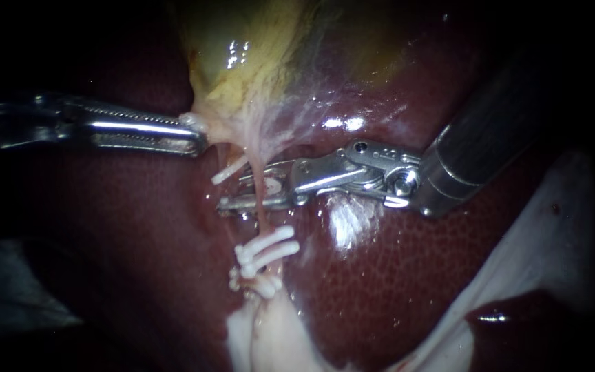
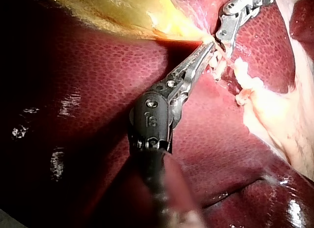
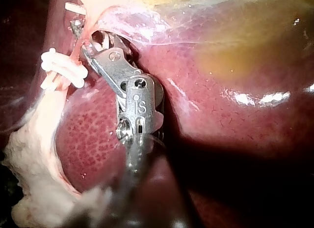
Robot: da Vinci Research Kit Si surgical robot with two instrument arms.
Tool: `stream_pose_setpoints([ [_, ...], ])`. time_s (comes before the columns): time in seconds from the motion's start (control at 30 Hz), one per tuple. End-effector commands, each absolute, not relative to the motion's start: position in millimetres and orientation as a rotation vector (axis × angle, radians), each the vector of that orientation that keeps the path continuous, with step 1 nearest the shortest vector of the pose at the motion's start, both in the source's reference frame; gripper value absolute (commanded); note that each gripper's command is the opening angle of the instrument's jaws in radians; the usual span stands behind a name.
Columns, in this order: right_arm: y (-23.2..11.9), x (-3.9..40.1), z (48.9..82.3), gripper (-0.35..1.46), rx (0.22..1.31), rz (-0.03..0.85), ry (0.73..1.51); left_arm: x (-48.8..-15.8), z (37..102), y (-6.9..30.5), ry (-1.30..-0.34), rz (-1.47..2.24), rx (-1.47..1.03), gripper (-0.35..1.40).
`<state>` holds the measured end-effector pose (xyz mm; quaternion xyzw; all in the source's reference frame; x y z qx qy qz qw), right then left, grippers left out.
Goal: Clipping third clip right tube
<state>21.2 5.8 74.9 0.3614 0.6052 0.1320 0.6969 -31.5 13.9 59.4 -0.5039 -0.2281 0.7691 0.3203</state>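
A thin pink tube (image 1: 262, 219) runs down from the yellowish gallbladder (image 1: 256, 62) over the dark red liver (image 1: 394, 275). Two white clips (image 1: 270, 249) sit side by side across the tube's lower part, seen too in the right wrist view as clips (image 3: 64, 67). My right instrument (image 1: 232, 191) reaches in from the upper right. Its jaws stand open astride the tube just above those clips, with a gap showing. My left instrument (image 1: 197, 141) comes from the left, its toothed jaws shut on the pale tissue at the gallbladder's neck (image 1: 189, 121). The left wrist view shows this grip (image 2: 208, 46).
Another white clip (image 1: 228, 170) lies slanted left of the tube, just below the left instrument's jaws. Pale fatty tissue (image 1: 270, 334) hangs under the clips. A whitish sheet (image 1: 552, 227) lies at the lower right beside the liver edge.
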Motion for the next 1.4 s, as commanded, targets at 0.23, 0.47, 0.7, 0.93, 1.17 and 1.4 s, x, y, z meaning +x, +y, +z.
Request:
stream_pose_setpoints([
  [0.23,6.3,21.1,74.2,0.42,0.809,0.298,1.351,-31.3,59.4,13.9,-0.601,2.021,-1.325,-0.35],
  [0.47,7.4,20.2,73.4,0.5,0.764,0.286,1.374,-31.2,59.4,13.9,-0.605,2.022,-1.327,-0.35],
  [0.7,7.1,18.3,73.2,0.5,0.759,0.261,1.376,-31.2,59.4,13.9,-0.605,2.022,-1.327,-0.35],
  [0.93,7.4,15.9,72.2,0.46,0.744,0.196,1.304,-31.0,59.3,13.9,-0.603,2.022,-1.326,-0.35],
  [1.17,7.5,13.8,71.2,0.45,0.708,0.167,1.24,-30.9,59.3,13.9,-0.603,2.022,-1.326,-0.35],
  [1.4,7.2,12.0,70.2,0.44,0.699,0.169,1.229,-30.7,59.2,14.0,-0.601,2.021,-1.325,-0.35],
])
